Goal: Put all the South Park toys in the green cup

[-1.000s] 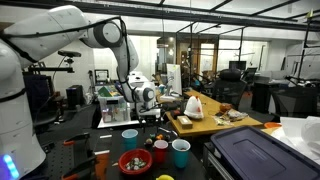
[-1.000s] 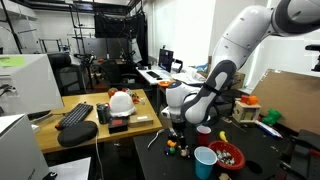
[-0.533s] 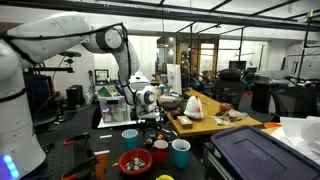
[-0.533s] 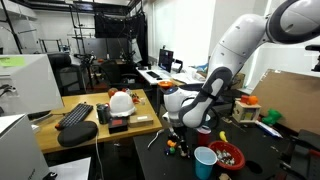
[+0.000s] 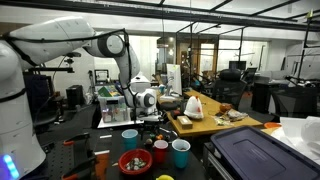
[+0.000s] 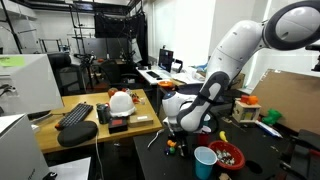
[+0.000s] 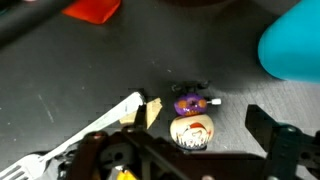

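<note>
In the wrist view a small South Park toy, cream and round with a purple part, lies on the dark table between my open gripper [image 7: 200,120] fingers, apart from both. In both exterior views the gripper [image 5: 150,119] [image 6: 175,136] hangs low over the table, above small toys [image 6: 176,149]. The green cup [image 5: 181,152], a teal tumbler, stands upright at the front next to the red cup [image 5: 160,152]. A blue-green cup's edge [image 7: 292,45] shows at the upper right of the wrist view; I cannot tell which cup it is.
A light-blue cup [image 5: 130,136] and a red bowl [image 5: 134,161] with bits in it stand near the gripper. A blue cup [image 6: 205,161] stands by the red bowl [image 6: 227,154]. A cluttered wooden desk [image 5: 205,124] is beside the table. A red object [image 7: 92,9] lies beyond the toy.
The arm has bent and sunk a little, bringing the gripper slightly lower over the toys. The cups and bowl have not moved.
</note>
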Robot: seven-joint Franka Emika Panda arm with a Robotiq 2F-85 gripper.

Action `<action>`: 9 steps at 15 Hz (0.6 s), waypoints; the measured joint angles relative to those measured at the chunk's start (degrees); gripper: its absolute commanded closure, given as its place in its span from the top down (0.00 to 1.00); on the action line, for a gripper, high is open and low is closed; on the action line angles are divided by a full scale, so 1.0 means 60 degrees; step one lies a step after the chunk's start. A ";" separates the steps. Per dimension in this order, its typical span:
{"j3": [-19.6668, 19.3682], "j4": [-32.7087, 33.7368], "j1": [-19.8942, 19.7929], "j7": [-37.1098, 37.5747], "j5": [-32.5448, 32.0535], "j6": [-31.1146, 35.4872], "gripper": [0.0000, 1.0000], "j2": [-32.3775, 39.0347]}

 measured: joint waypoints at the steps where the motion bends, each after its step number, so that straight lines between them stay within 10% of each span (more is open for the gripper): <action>1: 0.0066 0.0070 -0.0036 -0.0024 0.0073 -0.0124 1.00 0.0063; 9: 0.0575 0.1112 -0.0428 -0.0102 0.0611 -0.0972 1.00 0.0594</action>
